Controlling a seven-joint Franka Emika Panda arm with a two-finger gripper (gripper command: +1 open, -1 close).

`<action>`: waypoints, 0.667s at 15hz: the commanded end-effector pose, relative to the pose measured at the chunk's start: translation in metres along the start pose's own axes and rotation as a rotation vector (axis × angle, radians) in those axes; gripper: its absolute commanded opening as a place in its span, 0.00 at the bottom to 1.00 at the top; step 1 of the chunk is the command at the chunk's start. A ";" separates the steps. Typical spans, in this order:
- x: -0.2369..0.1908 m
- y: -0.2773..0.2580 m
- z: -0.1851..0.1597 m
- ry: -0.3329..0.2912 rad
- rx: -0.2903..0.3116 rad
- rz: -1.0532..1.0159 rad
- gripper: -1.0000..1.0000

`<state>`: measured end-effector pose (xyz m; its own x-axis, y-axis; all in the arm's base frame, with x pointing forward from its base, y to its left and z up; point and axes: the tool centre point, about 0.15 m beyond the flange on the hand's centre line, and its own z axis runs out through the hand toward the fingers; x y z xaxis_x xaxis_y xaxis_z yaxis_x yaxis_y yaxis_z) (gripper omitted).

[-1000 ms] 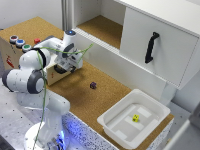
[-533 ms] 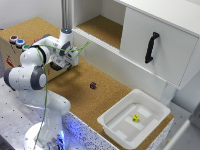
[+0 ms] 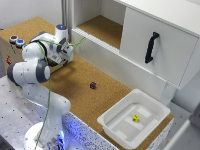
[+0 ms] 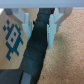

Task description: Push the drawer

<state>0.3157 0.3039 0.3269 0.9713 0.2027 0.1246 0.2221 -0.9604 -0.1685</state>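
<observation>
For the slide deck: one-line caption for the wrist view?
Open gripper straddling the drawer handle, pressed close against its front.

End effector (image 4: 39,25) fingers apart, arm folded low.

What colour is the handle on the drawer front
Black; the drawer handle shows best in the wrist view, between the gripper fingers.

The drawer (image 4: 15,40) shows a pale-wood front with a blue pixel-style mark at 9 o'clock and a black bar handle (image 4: 36,47) running diagonally across the wrist view.
</observation>
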 end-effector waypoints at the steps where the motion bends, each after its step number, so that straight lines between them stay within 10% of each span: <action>1: 0.021 -0.028 0.013 -0.002 0.007 0.006 1.00; 10: 0.002 -0.029 -0.073 0.177 -0.007 0.021 1.00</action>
<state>0.3265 0.3295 0.3674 0.9577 0.1616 0.2380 0.2111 -0.9569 -0.1996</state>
